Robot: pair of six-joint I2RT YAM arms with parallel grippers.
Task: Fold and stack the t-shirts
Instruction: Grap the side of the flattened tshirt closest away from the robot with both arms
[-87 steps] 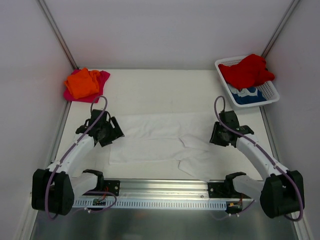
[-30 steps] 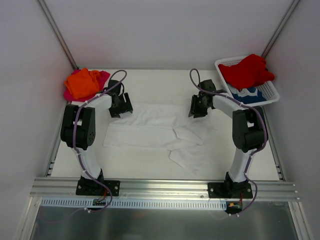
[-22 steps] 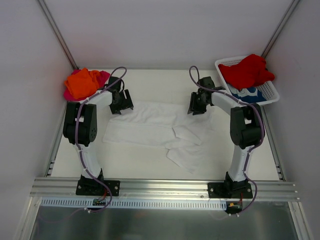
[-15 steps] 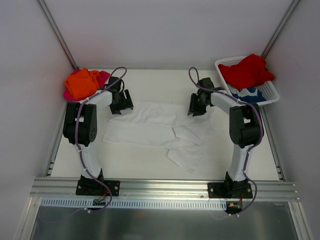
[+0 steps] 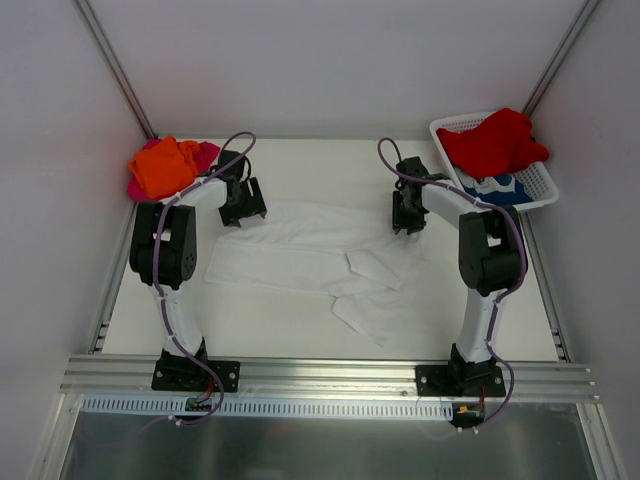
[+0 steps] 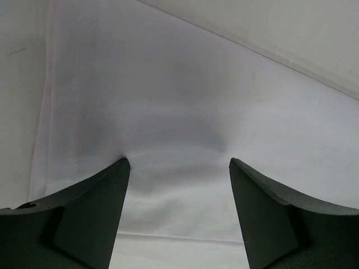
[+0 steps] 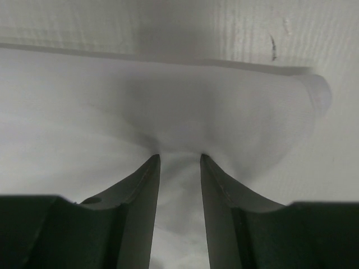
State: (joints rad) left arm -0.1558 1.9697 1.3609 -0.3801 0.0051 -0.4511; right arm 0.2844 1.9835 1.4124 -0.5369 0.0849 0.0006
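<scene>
Here, just right of the orange and pink pile (image 5: 165,168), the left gripper (image 6: 178,162) stands spread wide, tips pressed on the far edge of the white t-shirt (image 5: 300,262) lying flat mid-table. The right gripper (image 7: 179,157) rests part open on the cloth near that same edge, seemingly to lift it for a fold.

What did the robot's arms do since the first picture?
Both arms stretched away from their bases to the far edge of the plain white cloth t-shirt; the shirt shifted back. The right gripper rests part open on the cloth; the left gripper rests open on it. The orange-and-pink shirt pile and the white mesh basket holding a red shirt stayed put.
</scene>
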